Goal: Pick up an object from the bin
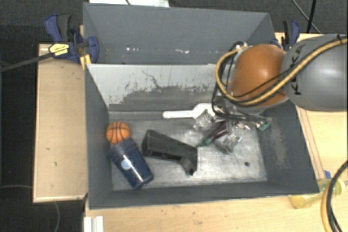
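Observation:
My gripper (222,132) hangs low over the right half of the bin floor, below the arm's wrist. Directly at its left lies a white flat-handled object (182,113), its handle pointing left. A small dark piece with a green end (207,139) lies under the gripper's left side; whether it is touched I cannot tell. A black angular, pistol-shaped object (170,150) lies on the floor just left of the gripper.
A small orange ball (118,132) sits at the left of the floor, touching a dark blue cylinder (129,164) that lies towards the front left corner. The bin's sloping walls rise on all sides. The arm enters over the right rim.

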